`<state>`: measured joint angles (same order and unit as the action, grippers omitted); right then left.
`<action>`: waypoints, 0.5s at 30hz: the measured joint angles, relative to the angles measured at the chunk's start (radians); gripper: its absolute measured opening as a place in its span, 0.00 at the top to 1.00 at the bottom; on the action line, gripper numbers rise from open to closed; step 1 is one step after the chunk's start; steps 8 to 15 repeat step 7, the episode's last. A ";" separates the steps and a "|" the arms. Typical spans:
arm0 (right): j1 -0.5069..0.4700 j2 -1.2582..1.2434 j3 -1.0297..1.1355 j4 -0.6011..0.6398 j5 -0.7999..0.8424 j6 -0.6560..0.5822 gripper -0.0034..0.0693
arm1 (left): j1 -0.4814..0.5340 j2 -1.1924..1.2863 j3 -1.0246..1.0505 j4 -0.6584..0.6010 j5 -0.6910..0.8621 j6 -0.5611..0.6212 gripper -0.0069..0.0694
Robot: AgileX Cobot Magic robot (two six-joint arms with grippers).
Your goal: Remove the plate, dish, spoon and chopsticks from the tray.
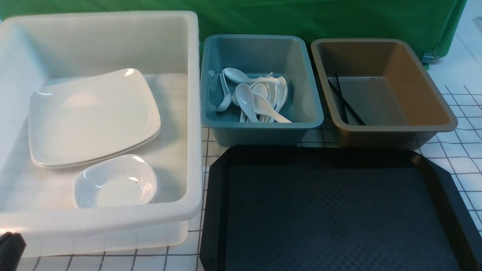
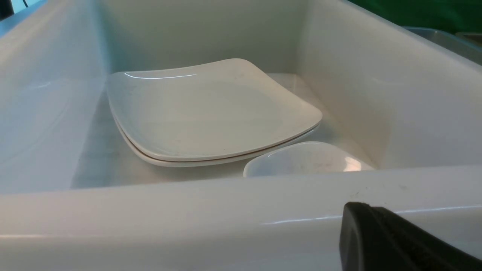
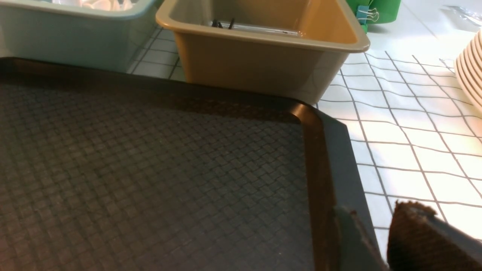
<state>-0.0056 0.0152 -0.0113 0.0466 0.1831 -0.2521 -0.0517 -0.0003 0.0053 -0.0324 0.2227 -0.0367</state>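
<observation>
1. Black and diamond-textured, the tray point(image 1: 339, 210) sits at the near right of the tabletop with nothing on the part of it in view.
2. The plate point(image 1: 92, 113) lies in the white tub point(image 1: 188, 113) at the left, stacked on another like it; the dish point(image 1: 116, 180) rests just in front of it, near the tub's front wall.
3. The spoon is presumably among the white spoons point(image 1: 256, 98) heaped in the blue bin point(image 1: 305, 94) behind the tray; I cannot tell which one it is.
4. The chopsticks point(image 1: 344, 99) lean against the left wall of the brown bin point(image 1: 433, 94), at the tray's far right.
5. By my judgement all four things are off the tray and the clearing looks done; nothing seems left but to pull the arms back.
6. The left gripper point(image 2: 395, 241) is closed and empty, low outside the tub's front wall at its near left corner.
7. The right gripper point(image 3: 376, 241) hangs by the tray's right edge with its jaws parted, holding nothing.
8. The gridded tabletop point(image 1: 463, 158) right of the tray is bare close by, giving room to withdraw; a stack of plates point(image 3: 470, 71) stands farther right.
</observation>
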 joint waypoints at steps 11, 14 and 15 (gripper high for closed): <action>0.000 0.000 0.000 0.000 0.000 0.000 0.62 | 0.000 0.000 0.000 0.000 -0.001 0.008 0.90; 0.000 0.000 0.000 0.000 0.000 0.000 0.62 | 0.000 0.000 0.000 0.000 -0.001 0.008 0.90; 0.000 0.000 0.000 0.000 0.000 0.000 0.62 | 0.000 0.000 0.000 0.000 -0.001 0.008 0.90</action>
